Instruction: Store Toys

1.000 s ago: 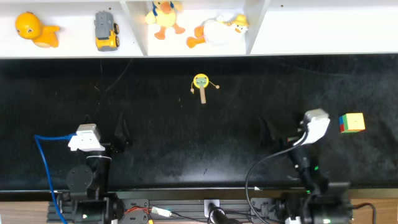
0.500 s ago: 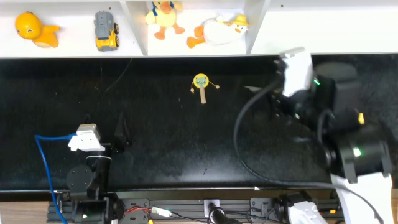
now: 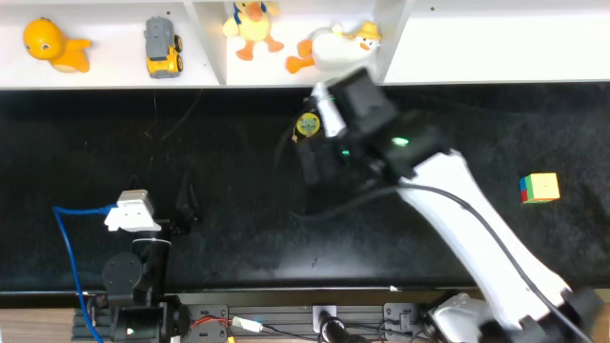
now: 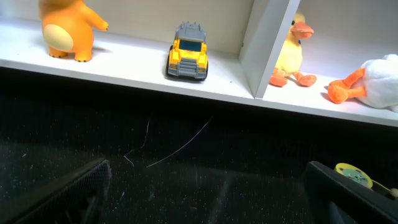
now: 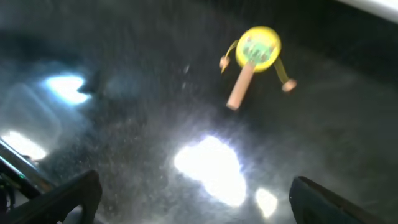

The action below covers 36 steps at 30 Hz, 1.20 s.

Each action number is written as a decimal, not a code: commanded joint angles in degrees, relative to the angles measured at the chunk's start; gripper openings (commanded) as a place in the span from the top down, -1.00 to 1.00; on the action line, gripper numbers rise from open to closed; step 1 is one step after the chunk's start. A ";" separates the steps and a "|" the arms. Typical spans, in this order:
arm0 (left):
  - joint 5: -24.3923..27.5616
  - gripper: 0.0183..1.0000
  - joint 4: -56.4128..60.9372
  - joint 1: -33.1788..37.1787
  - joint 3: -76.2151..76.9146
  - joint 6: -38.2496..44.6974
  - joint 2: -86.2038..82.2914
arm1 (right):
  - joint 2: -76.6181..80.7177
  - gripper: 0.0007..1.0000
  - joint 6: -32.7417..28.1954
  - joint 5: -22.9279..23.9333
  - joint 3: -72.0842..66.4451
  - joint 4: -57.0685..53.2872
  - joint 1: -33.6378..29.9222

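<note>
The rattle drum point(image 5: 249, 62), a yellow disc on a short wooden handle with two beads on strings, lies flat on the black bench point(image 3: 238, 219), near the far edge and just in front of the white shelf point(image 3: 114, 78). The right jaws hang high above the bench, spread wide with nothing between them. In the right wrist view the drum lies ahead of them and apart from both. The right arm point(image 3: 448, 191) stretches slantwise from its base at the near right corner to the middle of the bench, and its wrist partly covers the drum from above.

A colour cube point(image 3: 539, 188) sits on the bench's right side, well apart from the drum.

On the shelf, the left compartment holds an orange figure point(image 3: 52, 44) standing upright and, beside it, a yellow and grey toy truck point(image 3: 162, 48). The next compartment holds a yellow duck point(image 3: 253, 24) sitting up and a white duck point(image 3: 329, 50) lying on its side.

The left arm point(image 3: 133, 214) stands folded near its base at the near left. The left jaws are spread wide and empty, well above the bench and facing the shelf. A blue cable point(image 3: 71, 238) loops beside that arm.
</note>
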 commanded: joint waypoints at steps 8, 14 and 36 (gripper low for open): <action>0.76 -1.00 -0.04 -0.50 -0.20 -0.42 -0.52 | 13.66 -0.99 20.68 2.95 1.25 1.22 2.54; 0.76 -1.00 -0.04 -0.50 -0.20 -0.42 -0.52 | 18.64 -1.00 24.41 2.86 1.25 5.27 2.58; 0.76 -1.00 -0.04 -0.50 -0.20 -0.42 -0.52 | 25.42 -1.00 10.56 5.90 1.25 12.26 -0.52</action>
